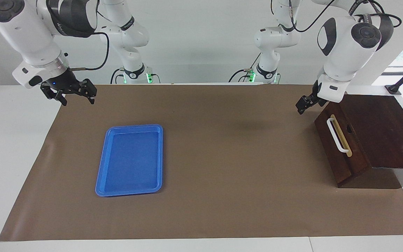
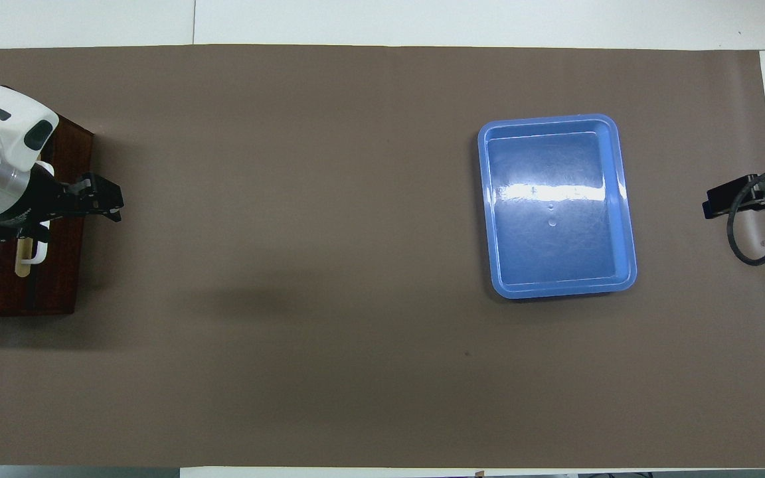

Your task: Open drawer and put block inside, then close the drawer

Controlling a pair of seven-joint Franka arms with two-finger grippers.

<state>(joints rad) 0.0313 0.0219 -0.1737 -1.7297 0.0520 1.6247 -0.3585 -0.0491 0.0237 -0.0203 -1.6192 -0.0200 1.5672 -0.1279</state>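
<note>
Facing view first: drawer (image 1: 341, 147) sitting at the right of the frame, front face with the white handle (image 1: 337, 135) flush in its dark wooden box (image 1: 387, 129), so shut as far as can be told. Left gripper (image 1: 304, 103) hanging just above the drawer's upper corner, fingers spread wide, holding nothing, not touching the handle. Right gripper (image 1: 73, 92) parked at upper left of the frame over the edge of the brown mat (image 1: 222, 168), fingers also wide apart and empty, just waiting.

Overhead view, same story flipped: left gripper (image 2: 100, 199) at the left edge over the drawer (image 2: 57, 265), right gripper (image 2: 731, 199) poking in at the right edge. Blue tray (image 2: 621, 199) right of centre, bare inside.

No yellow block anywhere on the table in either view (odd, given the job), so can't say where it is.

Progress, judging from all that: basically zero. Opening, loading the block and closing all left to do; probably about to go for the handle.
</note>
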